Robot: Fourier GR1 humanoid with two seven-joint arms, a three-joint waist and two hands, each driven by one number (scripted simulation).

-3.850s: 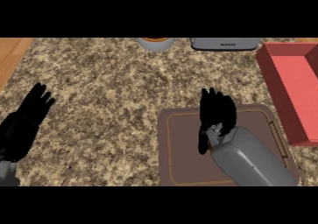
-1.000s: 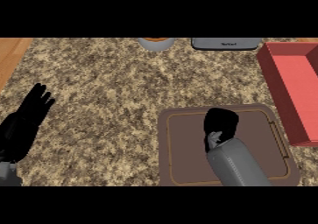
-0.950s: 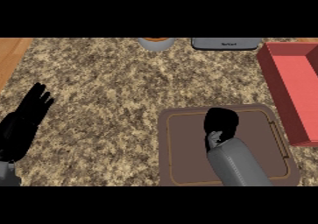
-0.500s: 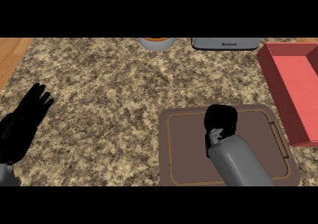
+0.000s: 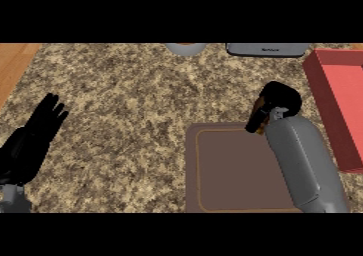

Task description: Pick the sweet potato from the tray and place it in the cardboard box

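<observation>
Small dark mark on grey appliance (image 5: 267, 49), top edge: illegible.

Steep head view over counter (image 5: 140, 95)

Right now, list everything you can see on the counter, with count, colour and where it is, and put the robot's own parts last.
counter: one, speckled brown and beige stone, fills most of the view.
wooden strip: one, orange-brown, far left edge.
tray: one, brown with a lighter rim line, lower centre-right.
box: one, red, right edge, open top.
sweet potato: one, only an orange-brown sliver shows, inside the curled right hand, above the tray's far edge.
bowl: one, grey with an orange inside, top centre, cut off.
grey appliance: one, top right, cut off.
left hand: black, open, resting at left.
right hand: black, curled round the sweet potato, on a grey forearm.
</observation>
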